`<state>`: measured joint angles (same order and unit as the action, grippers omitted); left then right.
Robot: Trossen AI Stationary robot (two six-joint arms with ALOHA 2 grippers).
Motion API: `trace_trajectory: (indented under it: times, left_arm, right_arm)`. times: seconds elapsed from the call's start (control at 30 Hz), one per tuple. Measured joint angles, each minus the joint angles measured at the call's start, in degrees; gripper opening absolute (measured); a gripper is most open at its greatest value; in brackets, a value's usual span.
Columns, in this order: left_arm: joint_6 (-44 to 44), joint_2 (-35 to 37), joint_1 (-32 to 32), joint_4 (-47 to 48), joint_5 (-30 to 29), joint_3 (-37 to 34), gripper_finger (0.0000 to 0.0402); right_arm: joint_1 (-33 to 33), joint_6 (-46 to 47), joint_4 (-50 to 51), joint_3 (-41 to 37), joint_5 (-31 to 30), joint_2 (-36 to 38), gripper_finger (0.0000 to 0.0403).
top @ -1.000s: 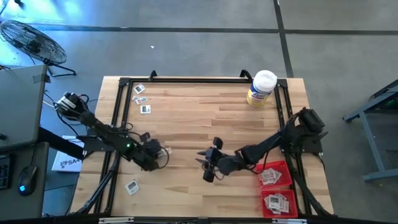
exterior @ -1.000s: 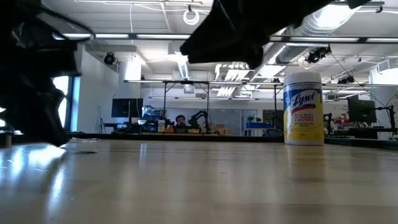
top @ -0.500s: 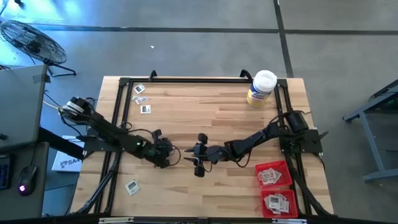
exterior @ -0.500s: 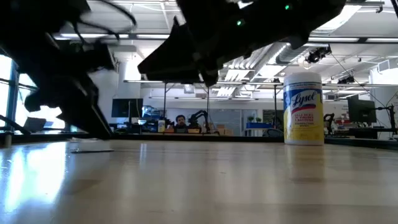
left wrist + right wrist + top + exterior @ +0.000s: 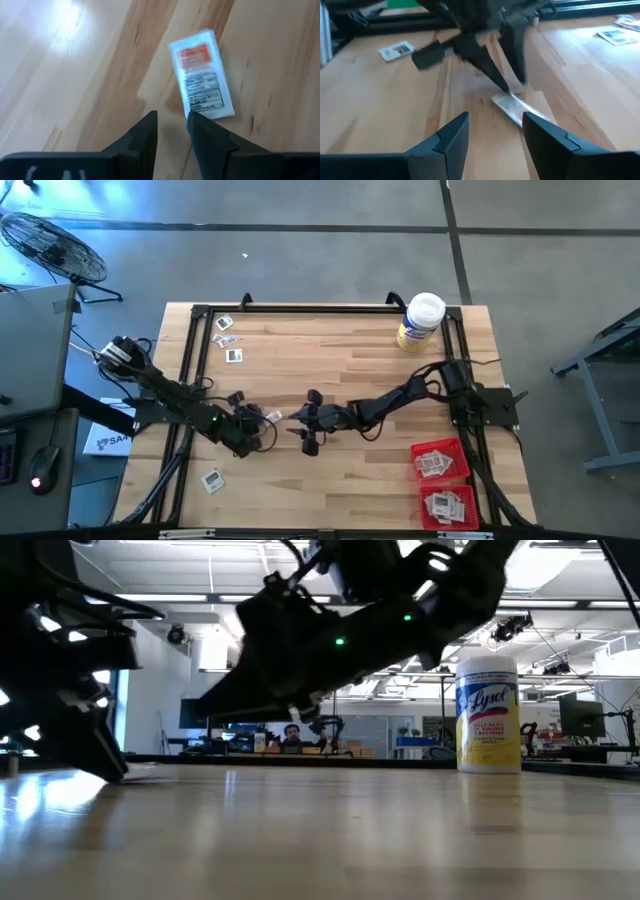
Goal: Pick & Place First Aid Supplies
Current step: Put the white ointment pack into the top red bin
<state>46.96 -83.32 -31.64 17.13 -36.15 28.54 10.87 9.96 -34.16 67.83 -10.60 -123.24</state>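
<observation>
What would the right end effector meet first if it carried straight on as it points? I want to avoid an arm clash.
Probably the small flat white packet with dark print lying on the wooden table, just ahead of the open right end effector. The left end effector stands right over it, so contact there looks possible too.

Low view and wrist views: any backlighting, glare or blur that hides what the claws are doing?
Low view: both arms are black silhouettes against bright ceiling lights, so no claw detail shows; the Lysol canister is sharp. Left wrist view: window glare on the table; the packet is slightly soft. Right wrist view: the left claw and the packet are motion-blurred.
</observation>
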Motion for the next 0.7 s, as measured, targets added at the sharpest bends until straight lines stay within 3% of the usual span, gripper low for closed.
trace_trajectory:
  times: [0.17,0.4,0.7]
  left_arm:
    - [-5.0,-1.5,0.1,-7.8,-3.0,-0.5,0.0114]
    - [-12.3,-6.1,2.6,-20.5,-2.0,-0.5,0.0114]
    - [-12.9,-8.6,2.8,-25.2,-4.1,-0.4,0.0114]
  right_arm:
    - [-0.5,-0.4,1.0,2.6,0.3,-1.7,0.0178]
    - [-1.1,-5.8,5.9,4.2,-0.3,-2.3,0.0177]
    - [-1.4,-10.8,9.1,4.3,3.8,-2.4,0.0171]
